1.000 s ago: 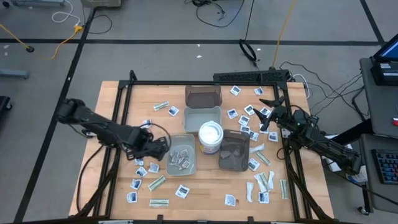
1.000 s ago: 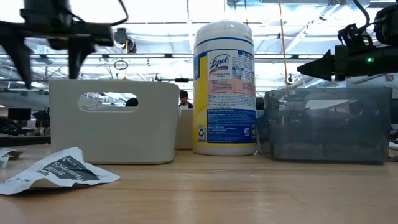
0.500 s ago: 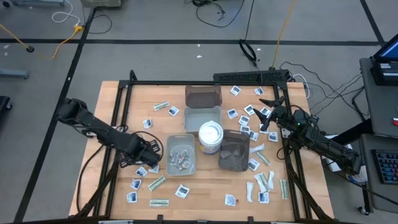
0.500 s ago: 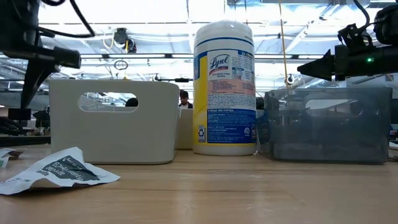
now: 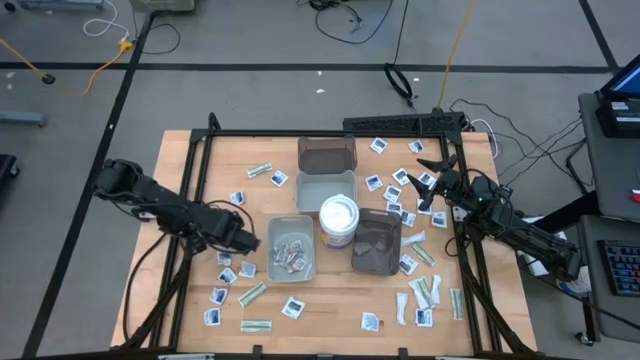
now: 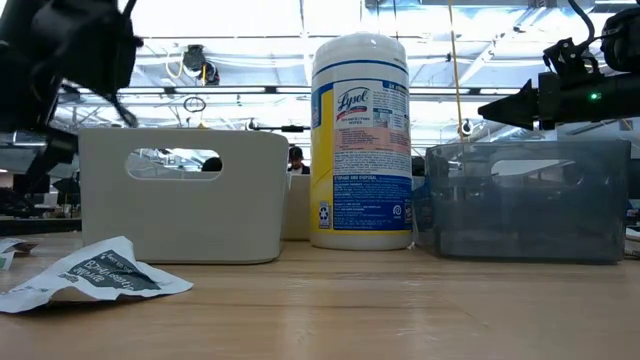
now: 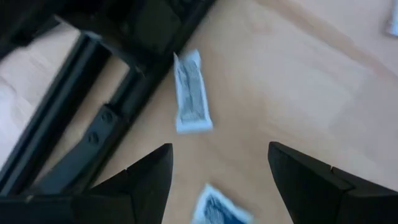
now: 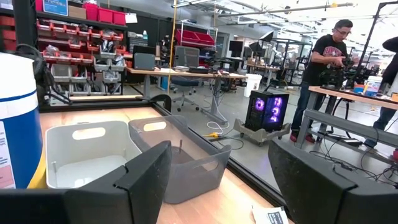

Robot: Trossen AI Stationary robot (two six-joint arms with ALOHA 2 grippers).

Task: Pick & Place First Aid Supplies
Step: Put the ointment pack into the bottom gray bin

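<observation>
1. Seen from above, first aid packets [image 5: 293, 307] lie scattered over the wooden table [image 5: 330, 310], thickest along its left, right and near edges; a few more sit inside the grey tray [image 5: 291, 248] left of the round white tub [image 5: 338, 220].
2. The left gripper [image 5: 248, 242] hangs over bare wood just left of that grey tray, fingers spread and holding nothing, with loose packets close beside it.
3. The right gripper [image 5: 428, 180] waits over the packets near the table's far right corner, its fingers likewise apart and empty.
4. Four trays and the tub crowd the table's middle: a dark tray [image 5: 327, 153] at the far side, a pale tray [image 5: 326, 186] touching it, and another dark tray [image 5: 376, 242] just right of the tub. Open wood remains between this cluster and the black frame rails [image 5: 195, 170] on either side.
5. The left wrist view alone shows a narrow pale strip packet [image 7: 192, 93] lying flat beside a frame rail, and the corner of a blue-printed packet [image 7: 216, 207] between the open fingers [image 7: 148, 183].
6. The low view shows the tub's printed label [image 6: 362, 130] and a crumpled packet [image 6: 92, 274] at the near left edge.
7. The right wrist view shows the workshop beyond the table, where a person [image 8: 326, 74] stands at a bench.
</observation>
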